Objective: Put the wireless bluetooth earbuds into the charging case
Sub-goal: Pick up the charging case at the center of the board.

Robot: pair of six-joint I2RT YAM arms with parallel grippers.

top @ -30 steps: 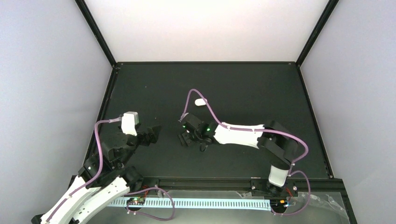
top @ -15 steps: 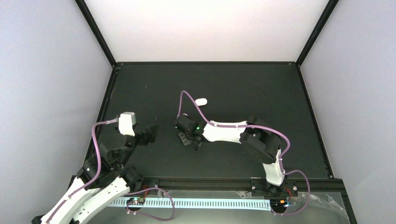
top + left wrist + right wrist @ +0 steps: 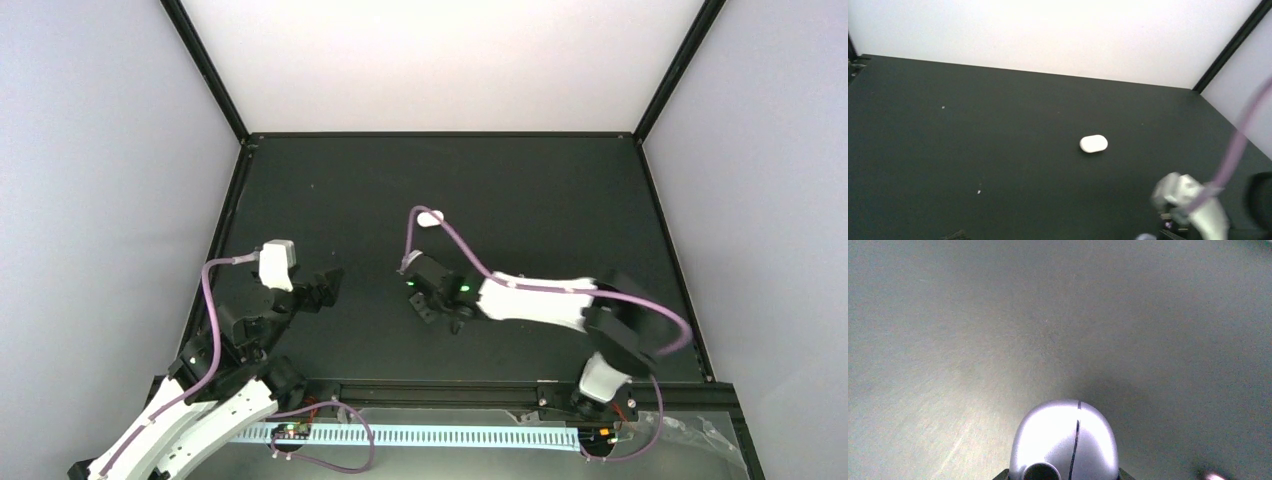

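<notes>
The white charging case (image 3: pixel 430 218) lies closed on the black table (image 3: pixel 540 190), toward the far side near the middle. Nearer, the right gripper (image 3: pixel 442 314) hangs over the table's centre, pinching a lilac earbud with its seam toward the wrist camera. The left gripper (image 3: pixel 325 284) hovers at the left; I cannot tell whether its fingers are spread.

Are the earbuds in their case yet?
Nothing looks done: the white case lies shut on the table, and only one earbud shows clearly. In hand: the right gripper seems to hold a pale purple earbud. To do: open the case, put buds in.
</notes>
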